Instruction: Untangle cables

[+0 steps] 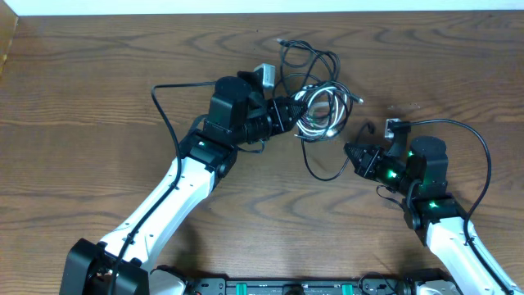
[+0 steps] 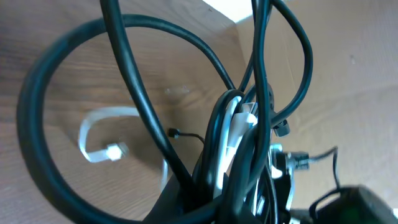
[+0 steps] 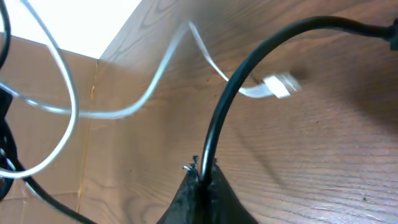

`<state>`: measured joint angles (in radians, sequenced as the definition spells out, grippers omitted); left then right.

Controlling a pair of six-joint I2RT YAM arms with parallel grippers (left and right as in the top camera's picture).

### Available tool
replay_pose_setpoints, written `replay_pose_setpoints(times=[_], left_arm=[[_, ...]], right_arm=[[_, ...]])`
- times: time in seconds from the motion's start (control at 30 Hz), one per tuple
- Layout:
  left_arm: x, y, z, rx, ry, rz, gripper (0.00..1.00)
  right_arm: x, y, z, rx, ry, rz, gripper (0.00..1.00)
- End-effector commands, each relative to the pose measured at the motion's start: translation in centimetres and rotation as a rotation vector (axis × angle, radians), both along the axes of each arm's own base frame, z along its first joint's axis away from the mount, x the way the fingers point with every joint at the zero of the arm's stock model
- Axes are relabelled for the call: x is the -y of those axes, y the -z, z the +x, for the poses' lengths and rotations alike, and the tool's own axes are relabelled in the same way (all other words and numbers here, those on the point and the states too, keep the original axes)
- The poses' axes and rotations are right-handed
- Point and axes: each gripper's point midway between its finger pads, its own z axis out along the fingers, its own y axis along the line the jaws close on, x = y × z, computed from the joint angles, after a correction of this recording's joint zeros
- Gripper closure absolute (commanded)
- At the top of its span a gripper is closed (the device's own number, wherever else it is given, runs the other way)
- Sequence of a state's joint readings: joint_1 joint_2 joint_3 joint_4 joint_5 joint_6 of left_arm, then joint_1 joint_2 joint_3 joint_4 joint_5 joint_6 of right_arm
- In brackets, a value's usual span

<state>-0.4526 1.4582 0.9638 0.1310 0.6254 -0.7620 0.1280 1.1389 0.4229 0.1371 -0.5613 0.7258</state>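
A dark wooden table (image 1: 82, 82) with a strong grain is seen filling the overhead view, and a white strip (image 1: 246, 6) is seen beyond its far edge along the top of the frame.

The cables (image 1: 323, 111) are bunched in a tangle right of centre in the upper half of that view. The left gripper (image 1: 296, 115) is closed on the tangle's left side. A black cable (image 1: 311, 166) hangs out of the tangle in a loop toward the lower right, and there it runs by the fingertips of the right gripper (image 1: 350, 152), whose jaws are closed without holding it.

In the right wrist view the black cable runs past the fingertips at bottom centre. A white cable (image 3: 124, 112) is seen raised off the table, its plug (image 3: 278, 86) right of centre, with a tan panel (image 3: 43, 124) beyond the table edge at left.

In the left wrist view, black loops and white strands are seen running together into the bottom of the frame; the fingers themselves cannot be made out.
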Motion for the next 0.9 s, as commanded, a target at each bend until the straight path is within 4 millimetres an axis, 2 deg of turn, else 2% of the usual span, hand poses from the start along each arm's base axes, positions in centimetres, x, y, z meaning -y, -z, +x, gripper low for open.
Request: replay_pose_setpoints(times=[0.0,0.13,0.3,0.5,0.7,0.87], left_arm=[[0.4,-0.5,-0.6,0.119,0.098,0.036,0.92],[0.3,-0.5,-0.5,0.167,0.114,0.06,0.92],[-0.5,-0.4,0.1,0.248,0.125,0.11,0.92],[-2.5,0.2,1.9,0.241,0.025,0.164,0.92],[-2.9,0.8,1.9,0.225,0.022,0.183,0.92],[-3.2,1.4,1.8,0.2,0.01,0.203,0.92]], right_arm=[[0.2,0.2,0.0,-0.013,0.01,-0.005,0.88],[0.2,0.9,-0.5,-0.049,0.01,-0.01,0.73],[0.3,1.4,-0.8,-0.065,0.003,-0.024,0.66],[-0.1,0.8,-1.0,0.02,-0.081,-0.069,0.55],[0.1,-1.8,-0.9,0.136,-0.131,-0.042,0.44],[0.1,-5.0,-0.6,0.234,-0.152,0.042,0.36]])
